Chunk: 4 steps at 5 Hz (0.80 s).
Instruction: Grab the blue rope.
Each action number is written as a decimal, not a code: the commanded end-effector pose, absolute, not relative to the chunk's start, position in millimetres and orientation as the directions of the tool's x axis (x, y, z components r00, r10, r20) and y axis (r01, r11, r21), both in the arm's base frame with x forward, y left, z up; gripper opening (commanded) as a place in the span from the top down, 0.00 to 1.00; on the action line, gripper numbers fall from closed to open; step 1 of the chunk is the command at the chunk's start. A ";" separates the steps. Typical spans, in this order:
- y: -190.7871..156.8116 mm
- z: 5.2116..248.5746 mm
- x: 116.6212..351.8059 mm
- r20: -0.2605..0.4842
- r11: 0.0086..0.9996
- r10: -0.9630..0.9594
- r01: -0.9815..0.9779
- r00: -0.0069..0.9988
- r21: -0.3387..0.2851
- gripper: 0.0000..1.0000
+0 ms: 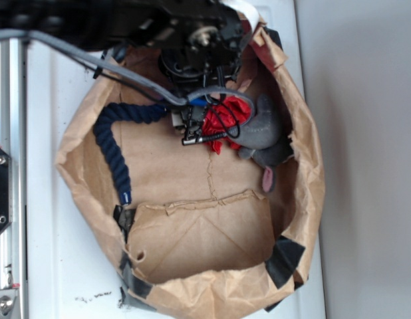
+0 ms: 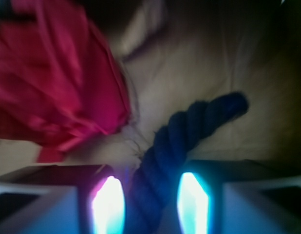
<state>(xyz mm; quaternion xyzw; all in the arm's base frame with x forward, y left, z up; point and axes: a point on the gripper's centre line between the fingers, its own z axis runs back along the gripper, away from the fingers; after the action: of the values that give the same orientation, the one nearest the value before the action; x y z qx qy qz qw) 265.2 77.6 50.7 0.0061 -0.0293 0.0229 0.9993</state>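
Rope (image 1: 119, 143) lies in a crumpled paper bag (image 1: 305, 173) on the white counter (image 1: 52, 266); it runs from a bound blue end near the bag's lower-left wall, up along the left side, then bends right toward the gripper (image 1: 190, 123); its other end is hidden under the arm.

Wrist view: rope (image 2: 179, 141) passes straight between the two fingers (image 2: 107, 204); fingers spread, one each side of the rope; whether the pads touch it I cannot tell, the picture is blurred and the pads glare. Nothing is pinched as far as I can see.

Judgement: the gripper sits astride the rope for a pinch across its width, which suits a thick twisted cord; closing looks like the next step.

Edges and room: red cloth (image 1: 225, 119) lies just right of the gripper, close to one finger in the wrist view (image 2: 58, 78); it could snag if the fingers drift that way; grey plush (image 1: 265, 129) sits beyond it, against the right wall. The bag floor below the gripper is open brown paper; the left wall stands close to the rope's long run, so a lift straight up looks safer than dragging sideways. The grey cable (image 1: 92, 63) slants across the bag's upper-left rim, apart from the rope.
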 end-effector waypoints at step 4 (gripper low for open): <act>67.7 103.7 216.9 0.142 0.994 0.092 -0.082 0.986 -0.072 0.00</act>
<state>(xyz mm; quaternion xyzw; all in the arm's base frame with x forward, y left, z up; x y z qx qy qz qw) 209.8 58.7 89.0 -0.0409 -0.0483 0.0343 0.9974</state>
